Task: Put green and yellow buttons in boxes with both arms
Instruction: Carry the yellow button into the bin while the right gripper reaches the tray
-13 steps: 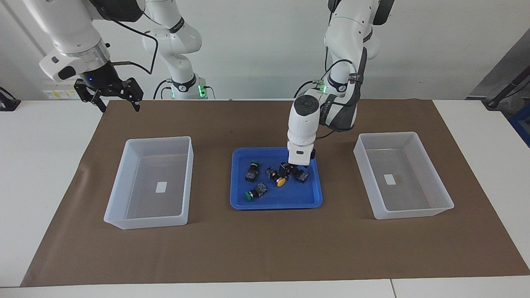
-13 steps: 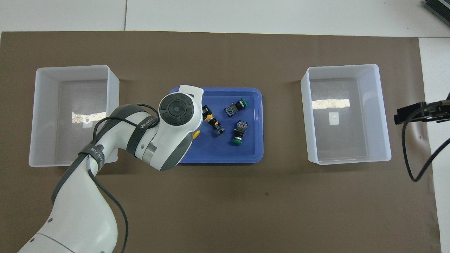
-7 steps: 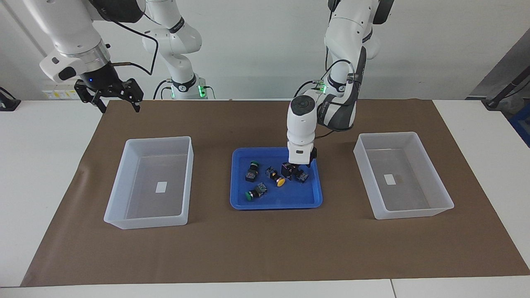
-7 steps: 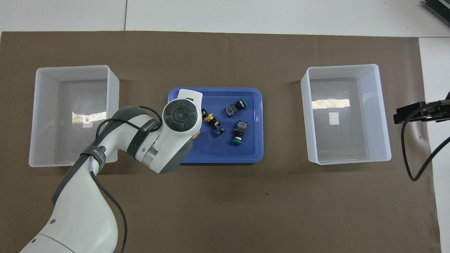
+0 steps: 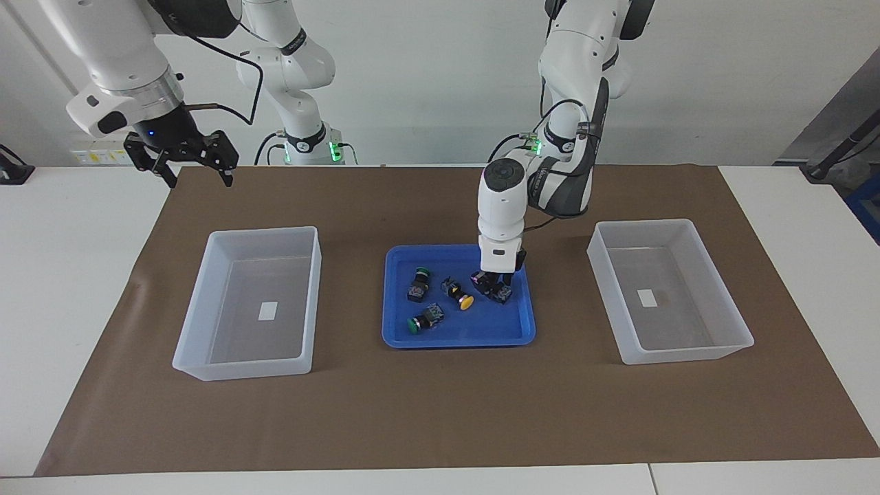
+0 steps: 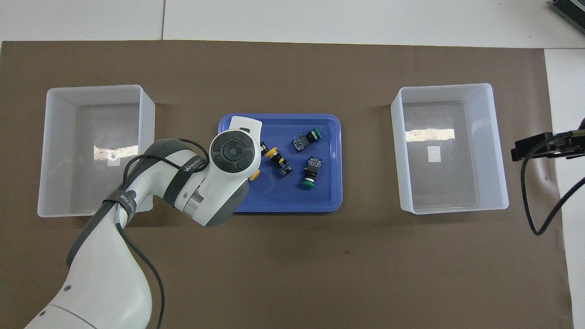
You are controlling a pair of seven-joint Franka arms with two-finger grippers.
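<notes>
Four buttons lie in the blue tray [image 5: 399, 337]. Two green ones [image 5: 420, 280] [image 5: 423, 319] lie toward the right arm's end, also in the overhead view [image 6: 311, 171] [image 6: 306, 139]. One yellow button [image 5: 459, 295] [image 6: 277, 160] lies mid-tray. My left gripper [image 5: 493, 283] is down in the tray at the second yellow button [image 5: 501, 293]; only that button's cap edge [image 6: 255, 173] shows under the arm from above. My right gripper [image 5: 197, 172] is open and empty, raised over the mat's side edge, beside a box. Both boxes [image 5: 265, 232] [image 5: 646, 223] hold only a label.
The boxes stand on a brown mat [image 5: 440, 412], one at each end of the tray [image 6: 320, 119]; they also show from above [image 6: 93, 87] [image 6: 443, 85]. The left arm's wrist [image 6: 231, 151] covers the tray's end from above.
My left gripper has shifted slightly toward the left arm's end of the tray, onto the button there. The other buttons and the right arm have not moved.
</notes>
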